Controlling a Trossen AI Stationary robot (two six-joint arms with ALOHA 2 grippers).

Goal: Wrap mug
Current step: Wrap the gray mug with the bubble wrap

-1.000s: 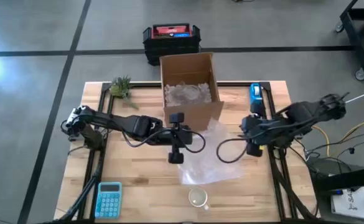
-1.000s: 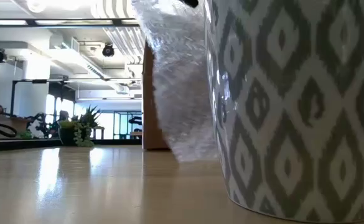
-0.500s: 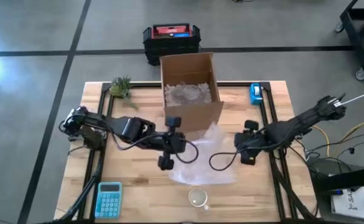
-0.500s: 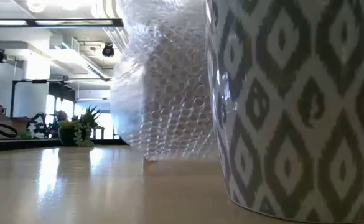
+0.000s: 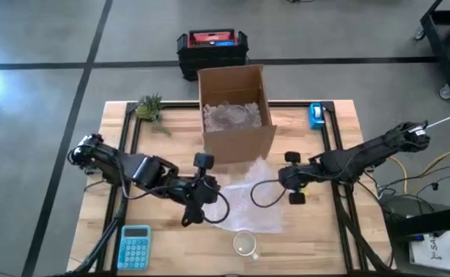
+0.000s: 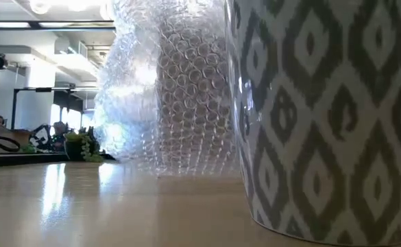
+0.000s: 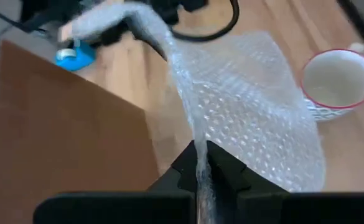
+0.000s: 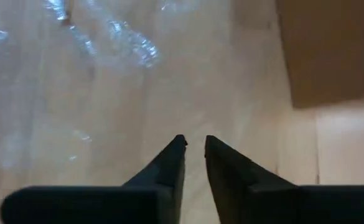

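Note:
A clear bubble wrap sheet (image 5: 253, 206) lies spread on the wood table between my two grippers, its lower part reaching the tabletop behind the mug in the low view (image 6: 173, 96). The mug (image 5: 245, 244), white with a grey diamond pattern (image 6: 323, 116), stands upright near the table's front edge, just nearer than the sheet. My left gripper (image 5: 214, 197) is shut on the sheet's left edge. My right gripper (image 5: 279, 178) is at the sheet's right edge with its fingers almost together (image 8: 194, 144). My left gripper pinches the sheet's left edge (image 7: 199, 163) between its two fingers, coming level from the table's left. From there the sheet rises in a ridge toward the other arm and fans out onto the table. My right gripper is almost shut at the sheet's right edge (image 7: 160, 28), with no clear grip on it, coming from the table's right. The see-through sheet makes any contact unclear in its own wrist view.
An open cardboard box (image 5: 236, 115) with more wrap inside stands just behind the sheet. A blue tape dispenser (image 5: 315, 115) sits at the far right, a small plant (image 5: 149, 108) at the far left, a blue calculator (image 5: 135, 246) at the near left.
My left gripper has carried the bubble wrap from in front of the box toward the table's near edge and down. My left gripper has gone near and left, my right gripper left. The sheet, hanging bunched before, now reaches the table and is spread wider behind the mug.

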